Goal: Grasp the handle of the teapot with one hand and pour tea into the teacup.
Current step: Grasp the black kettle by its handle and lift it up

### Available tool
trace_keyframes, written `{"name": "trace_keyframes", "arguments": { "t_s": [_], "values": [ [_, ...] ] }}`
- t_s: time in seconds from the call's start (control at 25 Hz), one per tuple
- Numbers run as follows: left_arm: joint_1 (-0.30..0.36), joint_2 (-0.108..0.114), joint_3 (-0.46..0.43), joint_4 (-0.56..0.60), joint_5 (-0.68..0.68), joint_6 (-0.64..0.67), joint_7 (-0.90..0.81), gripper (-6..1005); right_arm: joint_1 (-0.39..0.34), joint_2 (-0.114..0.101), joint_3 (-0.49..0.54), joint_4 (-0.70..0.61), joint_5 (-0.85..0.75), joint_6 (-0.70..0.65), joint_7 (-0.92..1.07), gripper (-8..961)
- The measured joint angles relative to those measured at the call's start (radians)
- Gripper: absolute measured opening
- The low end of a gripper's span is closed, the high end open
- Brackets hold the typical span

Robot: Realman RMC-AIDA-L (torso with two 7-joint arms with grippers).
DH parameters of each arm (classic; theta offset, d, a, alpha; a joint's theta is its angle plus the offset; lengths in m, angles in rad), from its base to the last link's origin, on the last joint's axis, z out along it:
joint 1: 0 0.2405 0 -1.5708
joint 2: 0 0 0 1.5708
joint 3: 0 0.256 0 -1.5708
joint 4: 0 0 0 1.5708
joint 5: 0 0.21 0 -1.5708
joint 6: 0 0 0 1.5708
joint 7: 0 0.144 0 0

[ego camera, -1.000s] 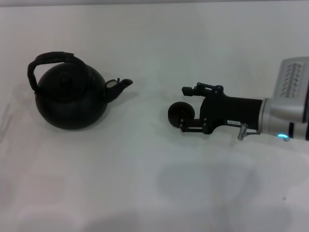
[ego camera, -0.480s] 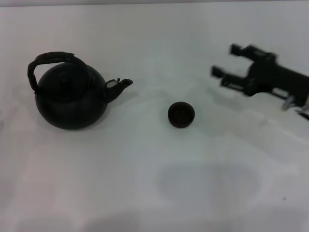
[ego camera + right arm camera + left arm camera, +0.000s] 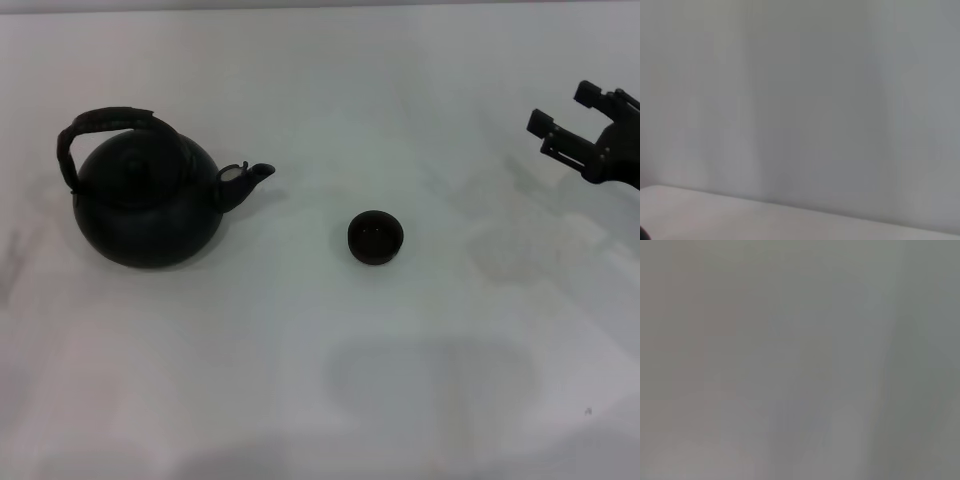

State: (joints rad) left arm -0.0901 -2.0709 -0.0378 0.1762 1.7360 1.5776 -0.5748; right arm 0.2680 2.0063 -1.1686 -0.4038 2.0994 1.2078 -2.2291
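The black teapot (image 3: 148, 203) stands at the left of the white table, its spout pointing right toward the teacup. Its arched handle (image 3: 105, 121) rises over the domed lid. The small dark teacup (image 3: 376, 237) sits alone near the table's middle, to the right of the spout. My right gripper (image 3: 561, 110) is open and empty at the far right edge of the head view, well away from the cup. My left gripper does not show in any view. The left wrist view shows only plain grey surface; the right also shows a strip of the white table along the bottom.
The white table (image 3: 320, 380) carries only the teapot and the teacup. A faint shadow lies on it in front of the cup.
My right gripper has let go of the teacup and drawn back to the right and away, leaving the cup standing where it was. The teapot has not moved.
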Motion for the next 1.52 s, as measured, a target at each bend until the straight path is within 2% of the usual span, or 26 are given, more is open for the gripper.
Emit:
{"name": "trace_keyframes", "arguments": {
  "t_s": [0.44, 0.76, 1.52],
  "values": [
    [-0.090, 0.002, 0.001, 0.043, 0.162, -0.004, -0.070, 714, 0.007, 0.002, 0.001, 0.039, -0.001, -0.005, -0.017, 844],
    [-0.131, 0.002, 0.001, 0.065, 0.258, -0.023, -0.108, 714, 0.010, 0.002, 0.002, 0.040, -0.001, -0.020, -0.017, 844],
    [-0.191, 0.001, 0.047, 0.088, 0.271, -0.076, -0.197, 711, 0.031, 0.003, -0.006, 0.058, -0.001, -0.031, -0.032, 844]
  ]
}}
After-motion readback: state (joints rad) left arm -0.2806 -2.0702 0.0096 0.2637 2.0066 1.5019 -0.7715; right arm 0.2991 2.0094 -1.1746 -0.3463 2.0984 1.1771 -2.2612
